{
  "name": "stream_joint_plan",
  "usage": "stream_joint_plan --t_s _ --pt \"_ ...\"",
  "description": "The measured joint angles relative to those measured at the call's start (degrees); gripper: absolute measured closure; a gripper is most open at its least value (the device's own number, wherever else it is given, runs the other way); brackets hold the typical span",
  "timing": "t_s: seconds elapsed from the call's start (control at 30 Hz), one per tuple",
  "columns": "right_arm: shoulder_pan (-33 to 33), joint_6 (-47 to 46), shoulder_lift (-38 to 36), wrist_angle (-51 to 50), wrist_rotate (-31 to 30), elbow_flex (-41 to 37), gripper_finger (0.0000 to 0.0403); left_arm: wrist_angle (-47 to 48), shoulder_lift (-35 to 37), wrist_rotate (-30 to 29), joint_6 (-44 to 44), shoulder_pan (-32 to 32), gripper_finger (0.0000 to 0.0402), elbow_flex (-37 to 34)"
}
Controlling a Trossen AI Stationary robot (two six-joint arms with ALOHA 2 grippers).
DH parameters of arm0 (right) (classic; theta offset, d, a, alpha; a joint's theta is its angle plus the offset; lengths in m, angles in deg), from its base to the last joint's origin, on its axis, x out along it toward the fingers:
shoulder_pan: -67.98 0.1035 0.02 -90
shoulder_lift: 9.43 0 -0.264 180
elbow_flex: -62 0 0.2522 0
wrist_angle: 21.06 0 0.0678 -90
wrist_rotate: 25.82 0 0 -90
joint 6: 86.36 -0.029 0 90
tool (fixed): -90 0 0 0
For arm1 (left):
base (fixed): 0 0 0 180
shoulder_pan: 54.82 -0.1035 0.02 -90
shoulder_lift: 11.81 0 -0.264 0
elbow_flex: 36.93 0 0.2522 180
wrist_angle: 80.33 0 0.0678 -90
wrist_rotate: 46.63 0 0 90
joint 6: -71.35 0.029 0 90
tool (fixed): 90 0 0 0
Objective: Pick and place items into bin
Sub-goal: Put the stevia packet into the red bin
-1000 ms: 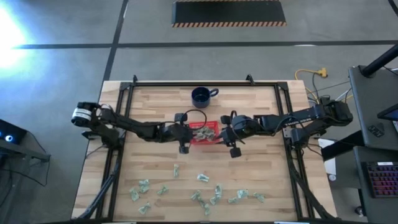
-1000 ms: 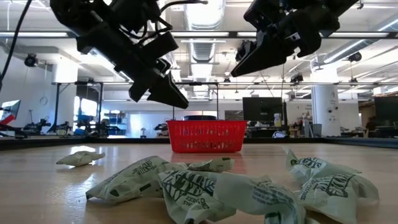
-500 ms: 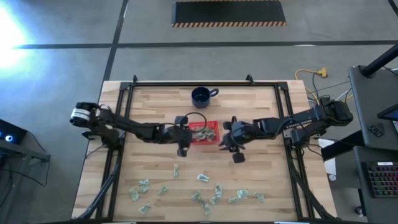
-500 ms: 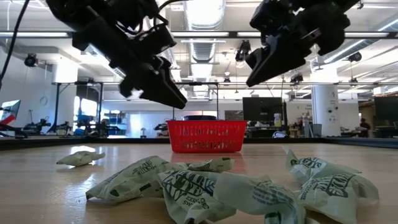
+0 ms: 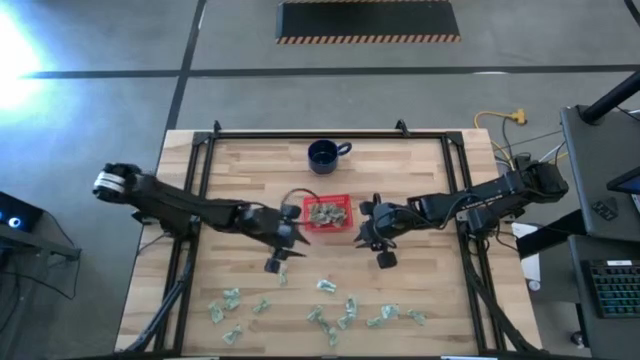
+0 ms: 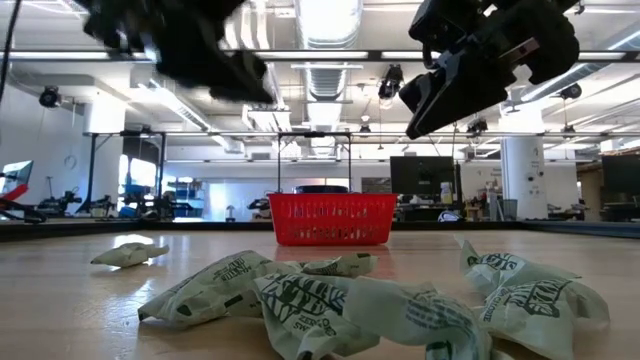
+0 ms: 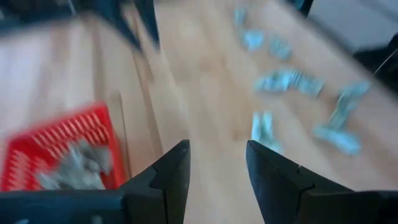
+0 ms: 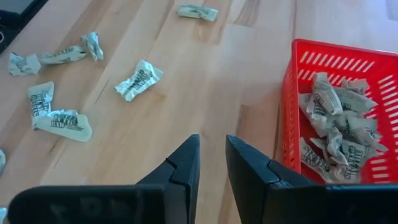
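Green printing on the crumpled wrappers (image 6: 330,300) is plain to see. The red bin (image 5: 328,213), holding several, sits mid-way on my butcher-block table (image 5: 240,170) in an open workshop. My left gripper (image 5: 283,243) and right gripper (image 5: 369,236) hover nearby, both parted and empty.

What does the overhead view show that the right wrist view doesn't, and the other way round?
Only the high view shows the dark blue mug beyond the red bin, and the left gripper and right gripper both off the bin. Only the right wrist view shows print on the crumpled wrappers in the bin. Both show the bin partly filled and loose wrappers on the table.
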Motion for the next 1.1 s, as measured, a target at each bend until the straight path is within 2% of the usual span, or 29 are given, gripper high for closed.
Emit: stream_joint_plan --t_s 0.23,0.37,0.47,0.63,0.8,1.1 --pt "0.3 -0.2 0.0 0.0 -0.1 0.0 0.0337 0.9 17.5 -2.2 1.9 3.7 0.0261 -0.7" --pt "0.8 -0.3 0.0 0.1 -0.2 0.0 0.0339 6.0 24.4 -9.2 -0.2 7.7 0.0261 -1.6" --pt "1.1 -0.3 0.0 0.2 -0.3 0.0 0.0339 11.8 25.6 -15.5 -4.3 11.9 0.0261 -2.3" --pt "1.1 0.6 0.0 0.5 -0.3 0.0 0.0339 19.3 21.5 -24.0 -14.8 18.0 0.0261 -2.3" --pt "1.1 1.2 0.0 1.2 -0.3 0.0 0.0339 21.3 13.4 -24.2 -23.8 20.9 0.0261 -2.3" --pt "1.1 1.3 0.0 2.0 -0.3 -0.1 0.0339 19.7 -2.7 -22.5 -26.9 21.6 0.0261 -1.3"
